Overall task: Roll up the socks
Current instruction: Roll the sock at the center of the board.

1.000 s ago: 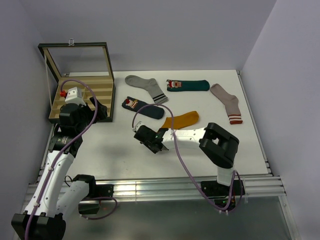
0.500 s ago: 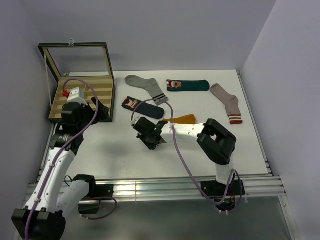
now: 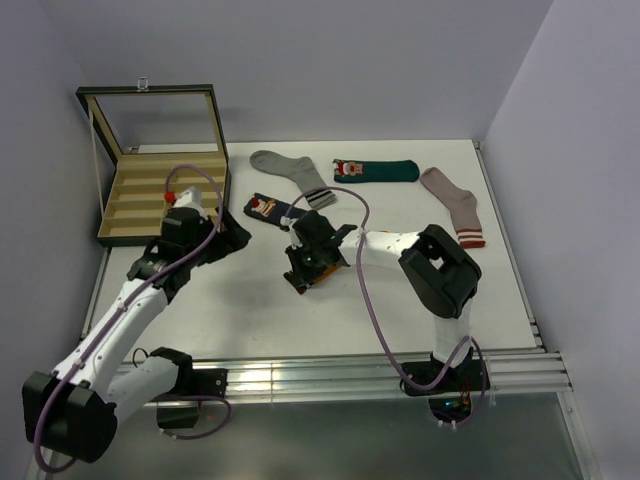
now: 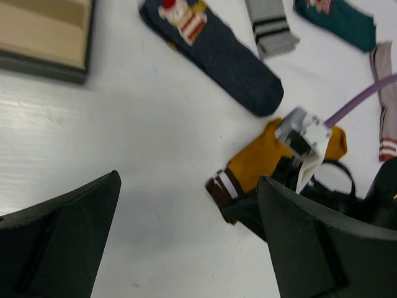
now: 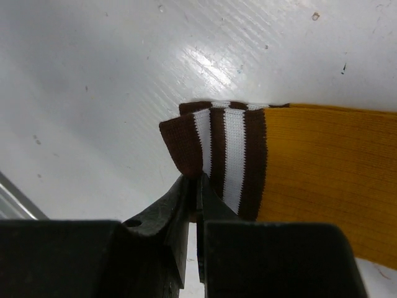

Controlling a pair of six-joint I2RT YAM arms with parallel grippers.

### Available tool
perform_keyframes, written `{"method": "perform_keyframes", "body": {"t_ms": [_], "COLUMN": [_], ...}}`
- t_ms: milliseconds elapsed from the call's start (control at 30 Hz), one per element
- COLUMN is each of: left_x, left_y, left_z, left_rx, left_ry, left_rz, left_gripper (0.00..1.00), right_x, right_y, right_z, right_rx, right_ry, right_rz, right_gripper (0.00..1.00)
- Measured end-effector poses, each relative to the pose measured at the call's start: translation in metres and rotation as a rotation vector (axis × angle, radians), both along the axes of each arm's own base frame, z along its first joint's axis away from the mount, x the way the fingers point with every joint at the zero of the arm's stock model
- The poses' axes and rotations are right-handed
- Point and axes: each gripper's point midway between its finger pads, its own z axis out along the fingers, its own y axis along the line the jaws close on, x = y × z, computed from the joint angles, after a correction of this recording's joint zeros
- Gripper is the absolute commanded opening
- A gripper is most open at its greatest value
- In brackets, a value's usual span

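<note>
My right gripper (image 5: 197, 186) is shut on the brown-and-white striped cuff of the mustard-orange sock (image 5: 329, 174), which lies on the white table. In the top view the right arm hides most of this sock, and the right gripper (image 3: 300, 274) is at table centre. The left wrist view shows the sock (image 4: 260, 158) too. My left gripper (image 4: 186, 248) is open and empty above bare table to the left of the cuff; it also shows in the top view (image 3: 233, 238). The navy sock (image 3: 263, 208) lies just behind. The dark teal sock (image 3: 378, 171) lies at the back.
An open wooden box (image 3: 160, 190) with a glass lid stands at the back left. A grey striped sock (image 3: 295, 172) lies beside the teal one. A pinkish-beige sock (image 3: 455, 205) lies at the right. The right arm's purple cable (image 3: 360, 290) loops over the table.
My left arm has swung right, from over the box to just beside it. My right gripper has turned and closed on the mustard sock's cuff, and its arm now covers the sock.
</note>
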Motion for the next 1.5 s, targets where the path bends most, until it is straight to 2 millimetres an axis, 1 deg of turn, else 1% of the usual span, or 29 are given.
{"method": "perform_keyframes", "body": {"t_ms": [67,133,167,233,367,433,700,833,1033,1133,1300,1500], "left_x": [-0.005,-0.011,-0.014,-0.019,-0.024,-0.023,-0.016,-0.016,-0.015,-0.017,-0.015,-0.015], "left_y": [-0.015,-0.030,-0.036,-0.048,-0.063,-0.067,-0.079,-0.089,-0.100,-0.106,-0.120,-0.130], "left_z": [-0.018,-0.042,-0.048,-0.066,-0.086,-0.090,-0.098,-0.112,-0.133,-0.144,-0.144,-0.148], "left_rx": [-0.023,-0.043,-0.045,-0.060,-0.098,-0.120,-0.205,-0.221,-0.249,-0.260,-0.296,-0.309], "left_ry": [0.059,0.138,0.155,0.211,0.264,0.273,0.276,0.318,0.377,0.410,0.409,0.417], "left_rz": [-0.018,-0.021,-0.030,-0.030,-0.017,-0.006,0.021,0.023,0.032,0.029,0.006,-0.010], "left_gripper": [0.98,0.97,0.97,0.96,0.96,0.95,0.90,0.83,0.76,0.75,0.70,0.61], "right_x": [0.001,0.003,0.003,0.004,0.004,0.004,0.004,0.005,0.008,0.009,0.012,0.014], "right_y": [-0.001,-0.002,-0.003,-0.004,-0.005,-0.005,-0.005,-0.005,-0.005,-0.006,-0.007,-0.007], "right_z": [-0.001,0.000,0.000,0.000,0.001,0.001,0.003,0.002,0.002,0.001,0.001,0.001], "right_rx": [0.032,0.061,0.077,0.097,0.116,0.120,0.130,0.129,0.125,0.119,0.112,0.109], "right_ry": [0.029,0.051,0.064,0.080,0.099,0.101,0.086,0.088,0.078,0.071,0.058,0.048], "right_rz": [-0.009,-0.018,-0.022,-0.028,-0.029,-0.027,-0.028,-0.036,-0.050,-0.057,-0.066,-0.074], "right_gripper": [0.00,0.00,0.00,0.00,0.05,0.06,0.05,0.06,0.11,0.14,0.18,0.21]}}
